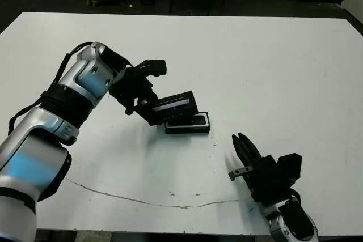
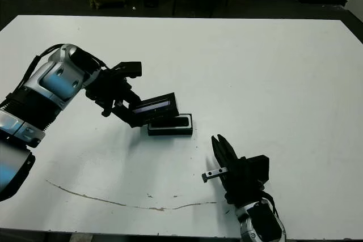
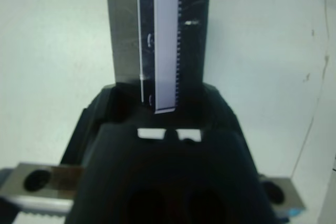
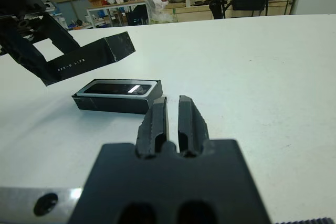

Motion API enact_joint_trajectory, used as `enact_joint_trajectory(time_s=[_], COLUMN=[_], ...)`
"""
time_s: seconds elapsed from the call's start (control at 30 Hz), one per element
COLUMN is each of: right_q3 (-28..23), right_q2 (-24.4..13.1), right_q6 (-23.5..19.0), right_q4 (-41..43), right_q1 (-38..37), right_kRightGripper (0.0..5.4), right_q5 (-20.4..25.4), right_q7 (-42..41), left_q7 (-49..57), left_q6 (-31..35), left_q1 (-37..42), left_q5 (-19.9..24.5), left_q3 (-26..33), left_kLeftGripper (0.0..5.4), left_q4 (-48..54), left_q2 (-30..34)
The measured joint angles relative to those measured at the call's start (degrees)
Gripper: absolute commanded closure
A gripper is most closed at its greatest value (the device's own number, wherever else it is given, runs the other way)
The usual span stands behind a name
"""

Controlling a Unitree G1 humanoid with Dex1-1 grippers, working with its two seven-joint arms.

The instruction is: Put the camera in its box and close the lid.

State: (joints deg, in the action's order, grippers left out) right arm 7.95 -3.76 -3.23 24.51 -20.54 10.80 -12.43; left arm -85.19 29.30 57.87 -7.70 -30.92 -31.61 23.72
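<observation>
Left gripper (image 1: pixel 148 107): its fingers clamp the lid (image 1: pixel 174 105), holding it tilted, clear of the surface (image 1: pixel 272 66), above the box's left end.
Lid: black cover with a pale strip along its glossy face; in the right wrist view its side wall shows small lettering, and its raised far end reaches out over the box.
Box (image 4: pixel 116 97): low black tray resting flat on the surface, just beside and partly beneath the held lid.
Camera (image 4: pixel 119 88): appears to lie already inside the box, its glossy dark face showing one bright reflection; whether it is fully seated cannot be told.
Right gripper (image 4: pixel 172 119): rests low, near the box but apart from it, fingers pressed together with only a narrow slit between them, holding nothing.
Stage (judgement): insertion looks done; closing is the step in hand.
Risk 1: the lid comes down skewed, since it is both tilted and offset toward the box's left end; one wall could catch the rim and jam.
Risk 2: the box is unheld, so a sideways push from the lid could slide it across the smooth surface.
Risk 3: an early release would let the lid drop askew.
</observation>
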Motion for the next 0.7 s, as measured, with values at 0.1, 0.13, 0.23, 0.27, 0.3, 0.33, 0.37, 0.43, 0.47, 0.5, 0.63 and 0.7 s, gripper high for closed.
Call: enact_joint_trajectory(time_s=[0.1, 0.13, 0.23, 0.27, 0.3, 0.33, 0.37, 0.43, 0.47, 0.5, 0.63, 0.7], right_q3=[0.0, 0.0, 0.0, 0.0, 0.0, 0.0, 0.0, 0.0, 0.0, 0.0, 0.0, 0.0], right_q2=[0.0, 0.0, 0.0, 0.0, 0.0, 0.0, 0.0, 0.0, 0.0, 0.0, 0.0, 0.0], right_q6=[0.0, 0.0, 0.0, 0.0, 0.0, 0.0, 0.0, 0.0, 0.0, 0.0, -0.1, -0.1], right_q4=[0.2, 0.2, 0.2, 0.2, 0.2, 0.3, 0.3, 0.3, 0.3, 0.3, 0.5, 0.5], right_q1=[0.0, 0.0, 0.0, 0.0, 0.0, 0.0, 0.0, 0.0, 0.0, 0.0, 0.0, 0.0], right_kRightGripper=[5.4, 5.4, 5.4, 5.4, 5.4, 5.4, 5.4, 5.4, 5.4, 5.4, 5.4, 5.4], right_q5=[0.0, 0.0, 0.0, 0.0, 0.0, -0.2, -0.3, -0.4, -0.4, -0.4, -0.4, -0.3], right_q7=[0.1, 0.1, 0.1, 0.1, 0.1, 0.2, 0.2, 0.2, 0.2, 0.2, 0.4, 0.5], left_q7=[0.4, 0.5, 0.6, 0.7, 0.8, 0.9, 1.0, 1.2, 1.4, 1.6, 1.8, 2.0], left_q6=[0.0, 0.0, -0.3, -0.4, -0.5, -0.8, -1.0, -1.1, -1.1, -1.2, -2.1, -2.1], left_q1=[-0.1, -0.3, -0.9, -1.2, -1.5, -1.7, -1.8, -1.8, -1.8, -1.9, -2.0, -2.1], left_q5=[0.0, 0.0, 0.1, 0.2, 0.3, 0.3, 0.3, 0.3, 0.3, 0.3, 0.5, 0.7], left_q3=[0.0, 0.0, 0.0, 0.0, 0.0, 0.0, 0.0, 0.0, 0.0, 0.0, 0.0, 0.0], left_kLeftGripper=[3.15, 3.15, 3.15, 3.15, 3.15, 3.15, 3.15, 3.15, 3.15, 3.15, 3.15, 3.15], left_q4=[0.1, 0.1, 0.1, 0.0, 0.0, -0.1, -0.1, -0.2, -0.2, -0.2, -0.3, -0.4], left_q2=[-0.3, -0.4, -0.6, -0.8, -1.0, -1.1, -1.2, -1.4, -1.5, -1.5, -1.7, -1.9])
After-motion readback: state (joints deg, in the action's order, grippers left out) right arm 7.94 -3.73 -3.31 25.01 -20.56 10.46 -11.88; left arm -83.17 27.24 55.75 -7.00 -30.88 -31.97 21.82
